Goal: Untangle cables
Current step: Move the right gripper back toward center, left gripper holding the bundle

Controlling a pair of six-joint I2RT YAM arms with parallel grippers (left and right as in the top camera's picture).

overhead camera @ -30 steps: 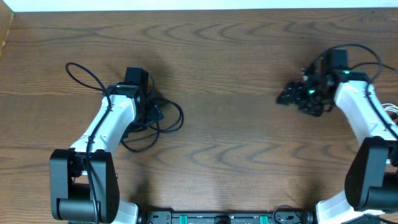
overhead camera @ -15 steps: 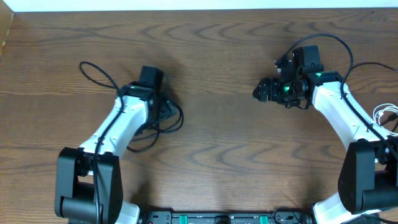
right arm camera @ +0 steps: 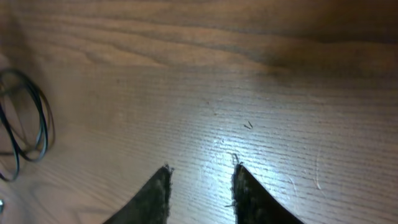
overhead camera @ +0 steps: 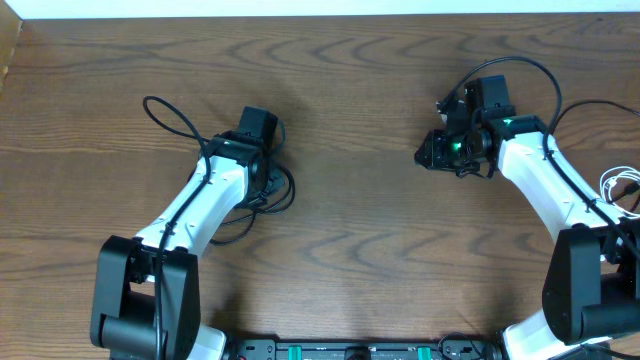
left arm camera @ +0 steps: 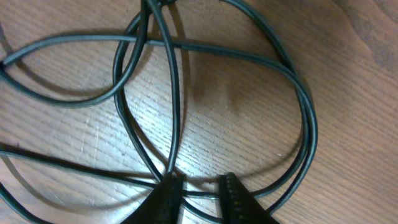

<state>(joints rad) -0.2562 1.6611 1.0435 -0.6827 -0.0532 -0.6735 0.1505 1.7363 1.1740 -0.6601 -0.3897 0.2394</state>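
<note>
A black cable point(overhead camera: 170, 115) lies tangled on the left of the wooden table, with loops point(overhead camera: 283, 190) by my left gripper point(overhead camera: 262, 180). In the left wrist view the loops point(left arm camera: 236, 59) cross each other, and my left gripper point(left arm camera: 199, 190) stands over them with its jaws narrow. A strand runs across the small gap, where wood still shows. My right gripper point(overhead camera: 430, 152) hovers over bare wood at the right. Its fingers point(right arm camera: 202, 186) are apart with nothing between them. A white cable point(overhead camera: 622, 185) shows at the right edge.
Thicker black cords point(overhead camera: 530, 70) arch from the right arm's wrist. Black cable loops point(right arm camera: 28, 124) show at the left edge of the right wrist view. The table's far edge point(overhead camera: 320, 15) meets a white surface, and the arm bases point(overhead camera: 350, 350) stand along the front.
The left arm has moved right and away, and its own black cord shifted right with it. Both grippers' jaws have narrowed. The right arm swung left, then eased back slightly.
</note>
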